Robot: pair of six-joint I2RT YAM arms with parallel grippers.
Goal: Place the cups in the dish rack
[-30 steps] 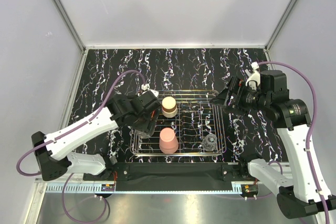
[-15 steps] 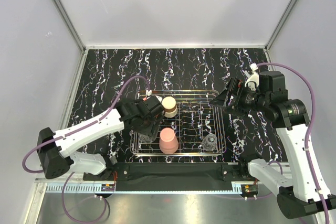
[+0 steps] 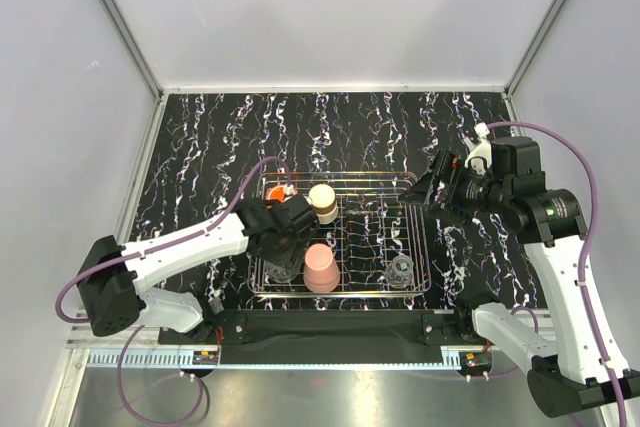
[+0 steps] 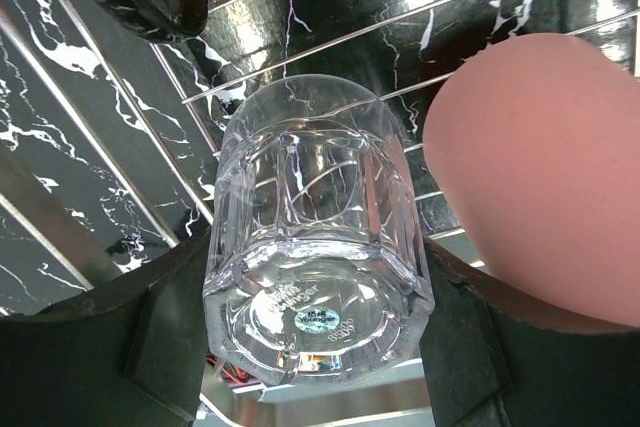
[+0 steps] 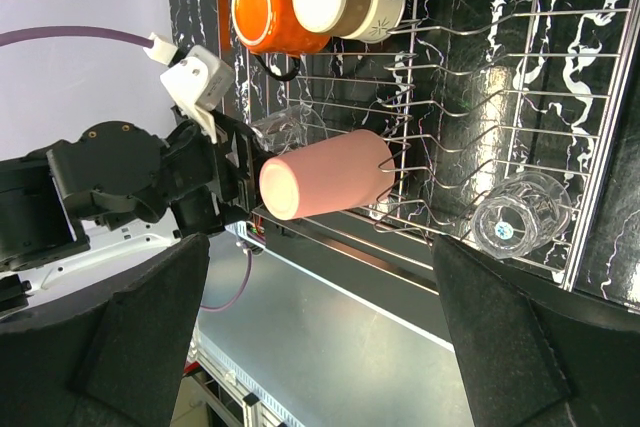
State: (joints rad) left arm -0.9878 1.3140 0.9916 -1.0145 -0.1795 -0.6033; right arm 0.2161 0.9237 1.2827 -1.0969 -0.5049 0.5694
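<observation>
Orange cup (image 3: pixel 281 191), cream brown-banded cup (image 3: pixel 322 202), pale pink tumbler (image 3: pixel 320 267) and one clear glass (image 3: pixel 401 270) sit in the silver wire dish rack (image 3: pixel 370 232) by the worktop's near edge. The left hand (image 4: pixel 315 347) grips the last clear glass (image 4: pixel 315 247) over the rack, unreleased. The right hand (image 3: pixel 420 190) is wide and empty.

Black white-veined marble tabletop (image 3: pixel 340 127) enclosed by plain pale walls (image 3: pixel 330 17).

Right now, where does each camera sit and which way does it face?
Top: above and behind, looking down on the rack; both arms show.
Left wrist: close over the rack, facing a glass between its fingers.
Right wrist: beside the rack, facing across it; its open fingers frame the view.
All three share the pink cup.
</observation>
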